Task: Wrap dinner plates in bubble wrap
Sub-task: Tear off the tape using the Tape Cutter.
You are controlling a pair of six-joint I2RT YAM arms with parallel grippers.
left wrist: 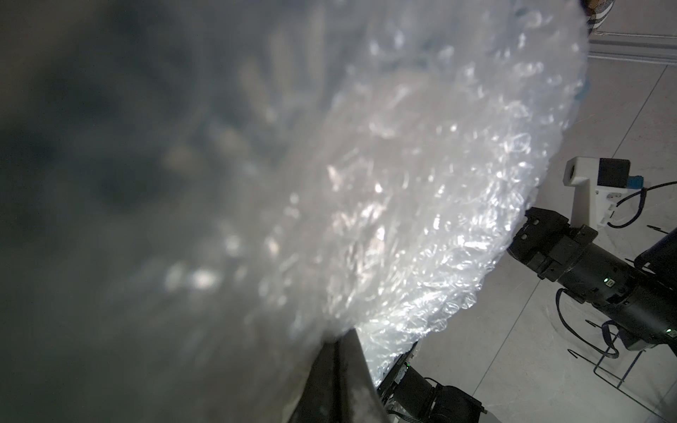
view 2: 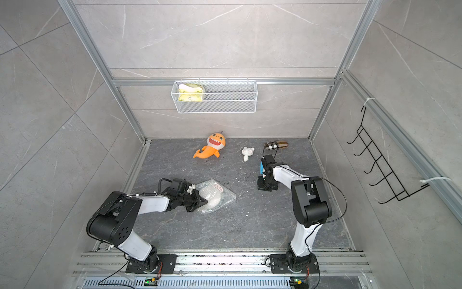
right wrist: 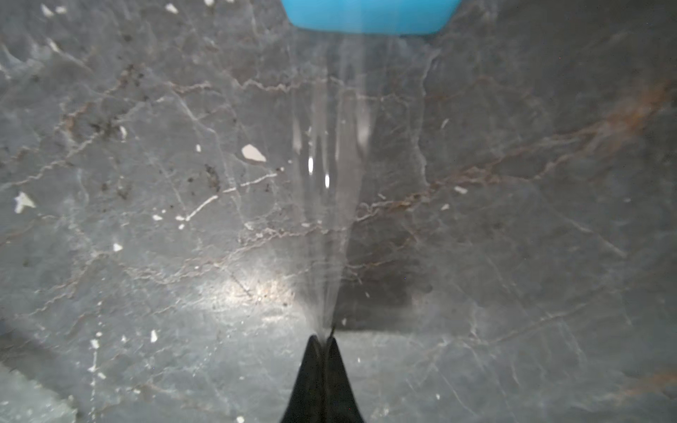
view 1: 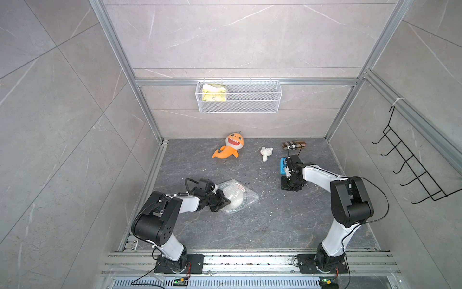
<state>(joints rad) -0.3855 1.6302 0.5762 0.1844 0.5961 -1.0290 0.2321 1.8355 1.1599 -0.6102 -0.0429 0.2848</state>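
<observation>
Looking down on your cell: the counter [view 1: 250, 225] is dark grey veined stone, littered with white chips [right wrist: 252, 153]. Pale grey tiled walls close in three sides, edged by an aluminium frame.

- Back wall: a white mesh basket [view 1: 250, 106] holds a yellow sponge [view 1: 214, 93]. A black hook rack [view 1: 412, 170] hangs on the right-hand wall.
- Far end of the counter: orange shark plush [view 1: 231, 147], small white bear [view 1: 266, 152] and plaid pouch [view 1: 294, 145], all apart from one another.
- The dinner plate [view 1: 237, 199] lies flat near your left arm, under the bubble wrap [view 1: 252, 197]. Its dark lettered rim shows through the plastic.
- Your left pincer [view 1: 226, 200] is over the plate's near side, clamped on the bubble wrap. The crinkled sheet fills most of the left wrist view.
- Your right pincer [right wrist: 322, 340] points down at the counter, tips together on a clear strip [right wrist: 329, 175]. That strip runs to a blue object [right wrist: 370, 16] just beside it.
</observation>
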